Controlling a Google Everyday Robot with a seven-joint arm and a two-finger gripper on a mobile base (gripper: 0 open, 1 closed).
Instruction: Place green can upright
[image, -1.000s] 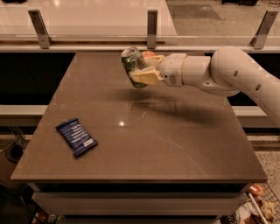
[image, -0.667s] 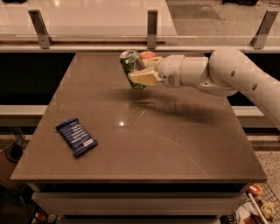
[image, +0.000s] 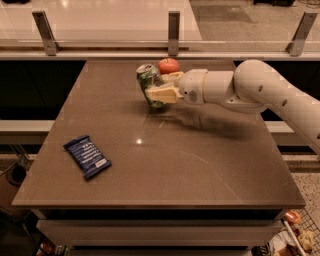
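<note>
- Brown table (image: 200, 165) is filling most of the camera view, and we are recording a flat, lightly scuffed top with one bright glare spot left of its centre.
- Behind the far edge we are seeing a low rail carried on metal posts (image: 173, 30), with a pale glossy floor beyond it.
- We are observing the white arm (image: 260, 90) reaching in from the right side and stretching leftward over the far half of the table.
- We are placing the gripper (image: 156, 85) at the end of that arm, over the far middle of the tabletop.
- Its tan fingers (image: 162, 94) are clamping the green can (image: 148, 75) from the right, one on the near side of the can and one on the far side.
- We are finding the green can close to upright but leaning, with its silver top tipping toward the left.
- Its lower end is sitting very close to the tabletop, and we cannot tell whether it is touching the surface.
- We are noting a red apple (image: 169, 65) just behind the can and the gripper, resting near the far edge of the table.
- We cannot tell whether the apple is touching the far finger.
- We are logging a blue snack packet (image: 87, 156) lying flat near the left front of the table, turned at an angle, well apart from the can and the arm.
</note>
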